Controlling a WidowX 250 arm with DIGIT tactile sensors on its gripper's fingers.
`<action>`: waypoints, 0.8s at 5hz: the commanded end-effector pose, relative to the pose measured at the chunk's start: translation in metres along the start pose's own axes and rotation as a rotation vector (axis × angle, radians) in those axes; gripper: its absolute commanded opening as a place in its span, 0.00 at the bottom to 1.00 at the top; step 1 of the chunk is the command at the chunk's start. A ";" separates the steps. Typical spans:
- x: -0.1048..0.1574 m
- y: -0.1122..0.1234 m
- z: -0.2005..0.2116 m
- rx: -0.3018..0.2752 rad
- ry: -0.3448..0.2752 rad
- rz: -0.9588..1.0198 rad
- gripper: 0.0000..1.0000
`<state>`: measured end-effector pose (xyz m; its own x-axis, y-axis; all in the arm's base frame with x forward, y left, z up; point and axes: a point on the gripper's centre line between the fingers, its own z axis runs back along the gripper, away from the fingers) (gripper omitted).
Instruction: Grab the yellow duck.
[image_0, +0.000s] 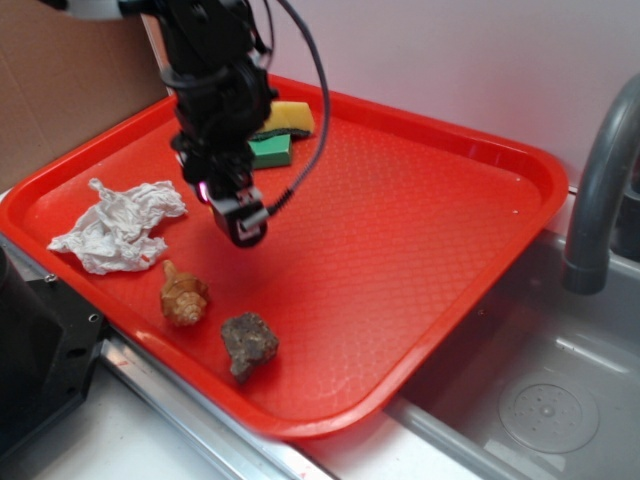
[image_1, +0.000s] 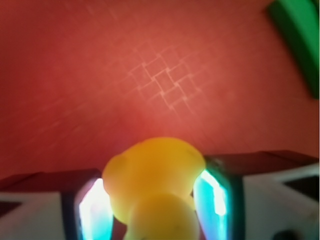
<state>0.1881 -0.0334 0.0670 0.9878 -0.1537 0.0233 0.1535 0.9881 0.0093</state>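
The yellow duck (image_1: 155, 175) fills the bottom middle of the wrist view, glossy and blurred, wedged between my two fingers (image_1: 92, 210). My gripper (image_1: 155, 200) is shut on it, with the red tray (image_1: 150, 75) below. In the exterior view my gripper (image_0: 243, 228) hangs over the tray's left middle (image_0: 400, 230), and the duck is hidden by the fingers there. I cannot tell if the duck still touches the tray.
On the tray lie a crumpled white tissue (image_0: 118, 225), a seashell (image_0: 184, 296), a brown rock (image_0: 248, 343), a yellow sponge (image_0: 285, 118) and a green block (image_0: 270, 150). A grey faucet (image_0: 600, 190) and a sink (image_0: 540, 400) are at the right.
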 end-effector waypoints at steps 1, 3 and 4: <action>-0.030 0.039 0.104 -0.008 -0.122 0.364 0.00; -0.001 0.042 0.189 0.058 -0.154 0.463 0.00; 0.005 0.042 0.187 0.071 -0.159 0.462 0.00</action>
<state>0.1999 0.0152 0.2462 0.9432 0.2964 0.1498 -0.3056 0.9512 0.0419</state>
